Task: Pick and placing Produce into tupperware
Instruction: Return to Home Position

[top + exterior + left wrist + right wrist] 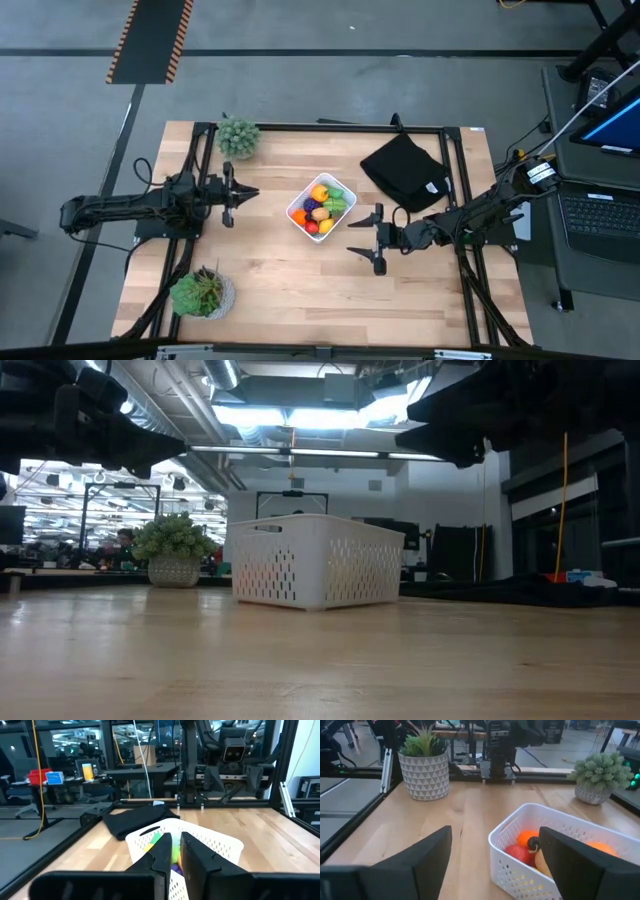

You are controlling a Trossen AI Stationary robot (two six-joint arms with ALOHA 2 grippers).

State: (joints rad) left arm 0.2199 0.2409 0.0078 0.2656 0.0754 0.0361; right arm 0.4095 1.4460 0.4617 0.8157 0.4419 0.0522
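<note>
Right fingers (415, 860) stand wide apart and empty, between the tupperware (515, 867) and the bench's right edge. Left fingers (200, 860) sit almost together, holding nothing, toward the left edge. Mid-bench, the tupperware holds the produce (320, 203), near a black cloth (405, 170).

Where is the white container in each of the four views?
High view: white container at the table's middle.
Low view: container centred, on the table.
Left wrist view: container just beyond the left tool.
Right wrist view: container just beyond the right tool.
Shared landmark: pale bushy plant, in high, low and right wrist views.
</note>
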